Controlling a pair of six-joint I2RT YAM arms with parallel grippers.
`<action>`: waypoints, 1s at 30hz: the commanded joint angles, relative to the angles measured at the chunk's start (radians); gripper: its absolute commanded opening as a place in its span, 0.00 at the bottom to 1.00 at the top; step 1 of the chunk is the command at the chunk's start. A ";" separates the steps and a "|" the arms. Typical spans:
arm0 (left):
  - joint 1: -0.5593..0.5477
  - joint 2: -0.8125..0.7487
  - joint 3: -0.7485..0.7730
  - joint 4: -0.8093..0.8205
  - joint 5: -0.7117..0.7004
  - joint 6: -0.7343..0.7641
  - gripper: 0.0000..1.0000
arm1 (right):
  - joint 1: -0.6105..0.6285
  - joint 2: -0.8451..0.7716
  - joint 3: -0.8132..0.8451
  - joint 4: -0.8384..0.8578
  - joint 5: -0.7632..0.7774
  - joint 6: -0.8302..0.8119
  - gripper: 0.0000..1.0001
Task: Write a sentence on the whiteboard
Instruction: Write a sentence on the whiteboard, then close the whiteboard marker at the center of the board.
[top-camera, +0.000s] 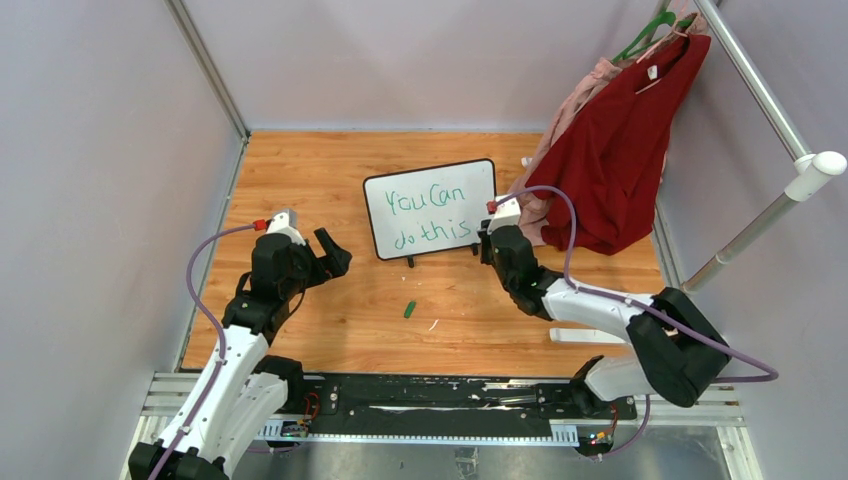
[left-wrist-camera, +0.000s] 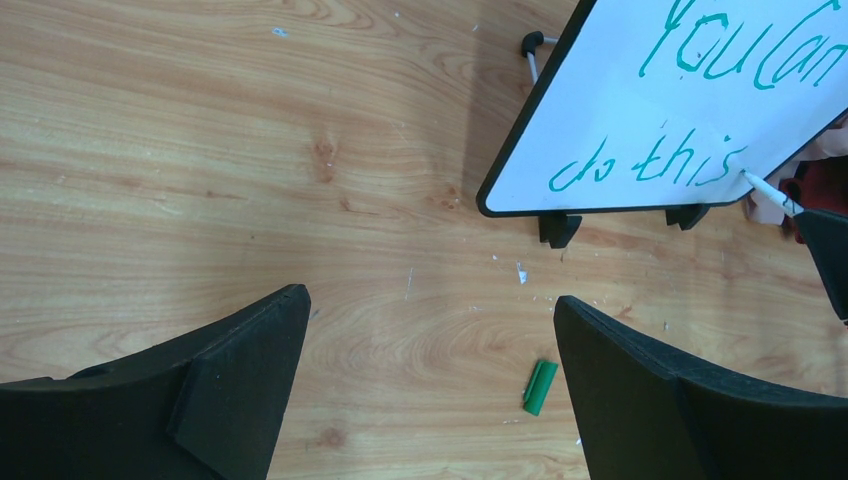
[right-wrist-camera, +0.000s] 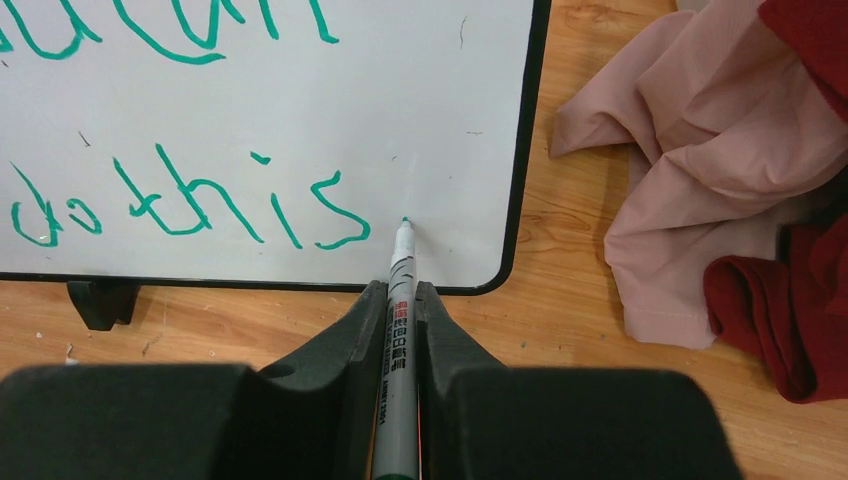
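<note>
Our right gripper (right-wrist-camera: 402, 298) clamps the marker (right-wrist-camera: 399, 350), long axis toward twelve o'clock, tip meeting the whiteboard (right-wrist-camera: 440, 100) at three o'clock of the sentence (right-wrist-camera: 200, 195). The whiteboard stands on the table (top-camera: 300, 170); our left gripper (left-wrist-camera: 428, 298) hangs spread wide, farther off at its eight o'clock.

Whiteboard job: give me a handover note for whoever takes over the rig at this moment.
Left gripper: open, empty, over the table left of the whiteboard.
Right gripper: shut on the marker, tip at the board just after "this"; contact unclear.
Done: the sentence "You Can do this" stands in two green lines.
Green cap lies on the table in front of the board.
To do: probably only lift the marker away and recap it.
</note>
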 joint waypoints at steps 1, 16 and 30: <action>-0.007 -0.002 -0.009 0.026 0.013 0.010 0.98 | -0.014 -0.069 0.017 -0.029 0.014 0.017 0.00; -0.007 -0.009 -0.008 0.035 0.059 0.019 0.98 | 0.024 -0.415 0.039 -0.334 -0.192 0.036 0.00; -0.108 -0.030 0.078 -0.117 0.083 0.100 0.94 | 0.047 -0.725 -0.083 -0.602 -0.394 0.122 0.00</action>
